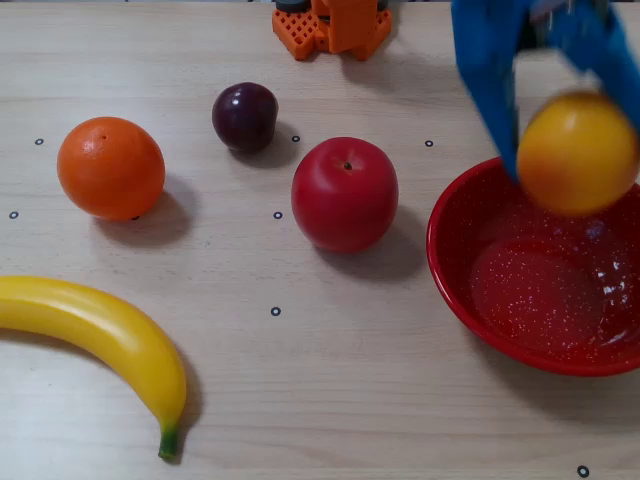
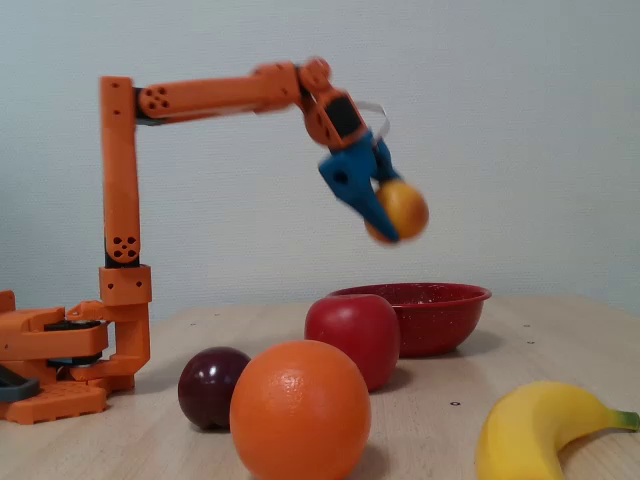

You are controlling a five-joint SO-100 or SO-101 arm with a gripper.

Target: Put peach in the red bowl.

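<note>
Gripper (image 1: 560,140) clamped on peach (image 1: 577,153), bowl (image 1: 450,215) below it; lower w/o tilting, open 1x near floor.

Yellow-orange peach (image 1: 577,152), blue gripper (image 1: 545,120), white-speckled red bowl (image 1: 470,300).

Peach (image 1: 578,152), blurred yellow-orange, airborne above glossy red bowl (image 1: 470,290); bowl seemingly empty.
</note>
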